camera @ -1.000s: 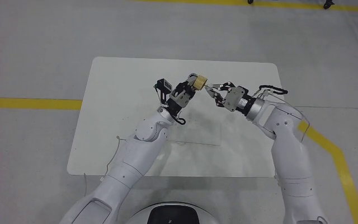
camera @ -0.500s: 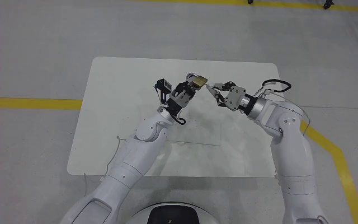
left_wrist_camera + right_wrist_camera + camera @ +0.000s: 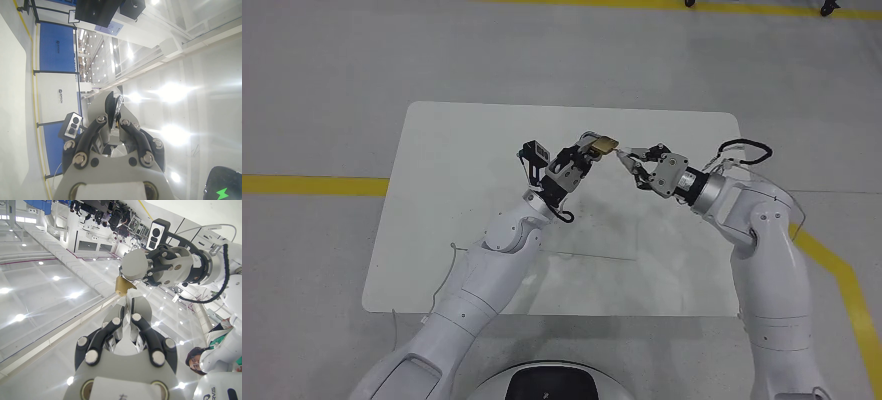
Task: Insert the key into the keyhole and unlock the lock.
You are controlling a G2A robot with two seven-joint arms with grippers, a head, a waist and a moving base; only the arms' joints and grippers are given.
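Above the white tabletop [image 3: 442, 200], the left hand [image 3: 591, 151] is clamped around the brass lock [image 3: 122, 285]; the right hand [image 3: 127, 308], facing it, pinches the key [image 3: 126, 299]; the key's tip reaches the lock's end face; whether it sits in the keyhole cannot be told.

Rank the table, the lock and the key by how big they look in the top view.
Largest: the table.
Next: the lock, a small brass block in the left gripper.
Smallest: the key, a thin sliver at the right gripper, barely visible.
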